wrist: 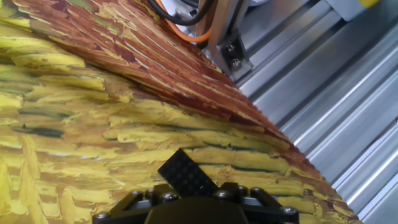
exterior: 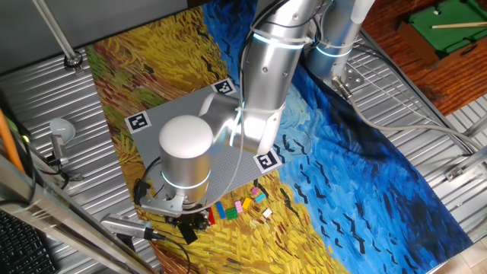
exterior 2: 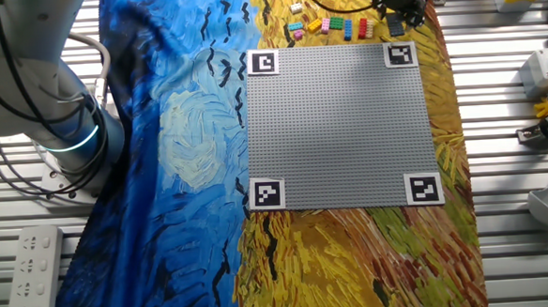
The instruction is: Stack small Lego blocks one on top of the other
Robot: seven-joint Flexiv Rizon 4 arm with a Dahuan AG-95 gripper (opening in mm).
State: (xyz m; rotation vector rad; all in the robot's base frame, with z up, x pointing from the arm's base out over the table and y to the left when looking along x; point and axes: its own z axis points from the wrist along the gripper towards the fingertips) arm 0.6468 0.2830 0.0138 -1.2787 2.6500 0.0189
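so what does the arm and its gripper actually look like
The arm is built of thick, smooth, silver-grey rounded links, with a glowing light-blue ring at each of several joints and a domed white cap on the nearest joint. The gripper is black, much smaller than the links, and in the hand view its base shows a row of round screw heads. Black cables trail beside it.

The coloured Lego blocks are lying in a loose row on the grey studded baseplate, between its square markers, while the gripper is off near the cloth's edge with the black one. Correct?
Not quite. The coloured Lego blocks lie on the painted cloth just beyond the baseplate edge, not on it; the other fixed view shows the baseplate bare between its markers. The gripper is indeed near the cloth's edge at the black block.
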